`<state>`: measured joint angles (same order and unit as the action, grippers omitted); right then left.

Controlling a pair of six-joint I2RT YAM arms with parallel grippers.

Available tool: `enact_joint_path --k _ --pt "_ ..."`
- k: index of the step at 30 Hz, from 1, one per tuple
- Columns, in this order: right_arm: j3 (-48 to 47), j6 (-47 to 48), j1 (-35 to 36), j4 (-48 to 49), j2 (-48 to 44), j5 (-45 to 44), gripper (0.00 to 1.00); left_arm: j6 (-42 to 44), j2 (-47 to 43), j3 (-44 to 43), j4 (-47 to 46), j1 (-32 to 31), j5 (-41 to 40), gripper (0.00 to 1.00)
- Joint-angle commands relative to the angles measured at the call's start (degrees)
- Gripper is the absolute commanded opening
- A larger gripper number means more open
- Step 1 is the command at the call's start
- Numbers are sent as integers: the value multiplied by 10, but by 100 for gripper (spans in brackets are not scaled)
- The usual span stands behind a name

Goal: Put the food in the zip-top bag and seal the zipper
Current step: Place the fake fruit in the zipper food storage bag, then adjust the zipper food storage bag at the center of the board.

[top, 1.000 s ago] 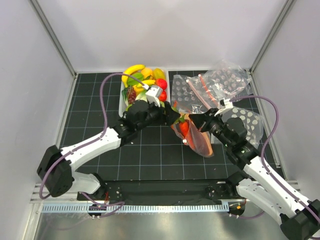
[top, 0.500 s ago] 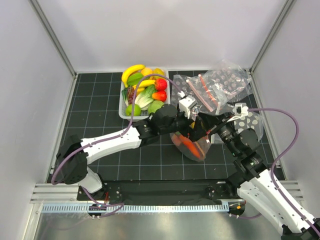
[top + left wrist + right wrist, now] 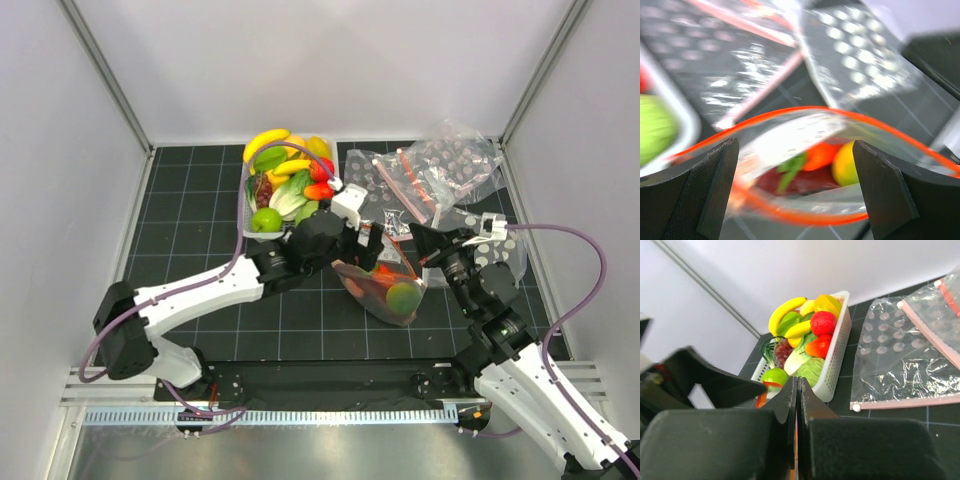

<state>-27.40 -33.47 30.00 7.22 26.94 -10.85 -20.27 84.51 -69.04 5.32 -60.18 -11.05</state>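
Showing the zip-top bag (image 3: 372,290) at mid-table, not held by the right gripper (image 3: 796,395), jaws fully closed. Left gripper (image 3: 796,192) jaws spread wide, empty, straddling the gaping zipper (image 3: 790,110). Green and orange food (image 3: 403,297) inside; tub (image 3: 241,205) at 11 o'clock.

We see a black mat (image 3: 190,200) ruled in a pale grid, closed in by white walls (image 3: 320,60) on the left, far and right sides. Metal posts (image 3: 105,70) rise at the far corners. A white slotted tub (image 3: 839,345) stands at the far middle. Just right of it a spare clear dotted bag (image 3: 368,175) lies flat, and a crumpled heap of bags (image 3: 455,155) lies further right. A metal rail (image 3: 300,450) runs along the near edge.
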Motion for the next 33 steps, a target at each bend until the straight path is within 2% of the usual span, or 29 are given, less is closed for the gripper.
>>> enact_joint_path --k 1,4,7,9,13,15,17,20,27,33 --pt "-16 -10 1 -5 14 -32 1 28 -74 16 18 5 -177 100" --pt "-20 -10 2 -5 27 -27 1 41 -115 36 14 18 -187 100" --pt "-39 4 2 -15 49 0 2 40 -126 54 4 32 -139 100" --pt "-58 31 2 -31 66 21 12 40 -116 47 9 33 -143 100" --pt "-97 60 2 -66 94 63 53 29 -102 35 31 38 -177 100" --pt "-102 68 1 -69 95 79 57 20 -106 38 34 50 -165 100" --pt "-110 87 2 -69 101 101 59 5 -108 42 35 58 -153 100" --pt "-143 103 2 -122 131 101 57 -12 -119 47 44 74 -169 100" --pt "-176 120 2 -165 198 151 54 -58 -185 99 38 160 -165 100" --pt "-204 126 3 -193 244 164 51 -74 -183 107 38 172 -191 100"
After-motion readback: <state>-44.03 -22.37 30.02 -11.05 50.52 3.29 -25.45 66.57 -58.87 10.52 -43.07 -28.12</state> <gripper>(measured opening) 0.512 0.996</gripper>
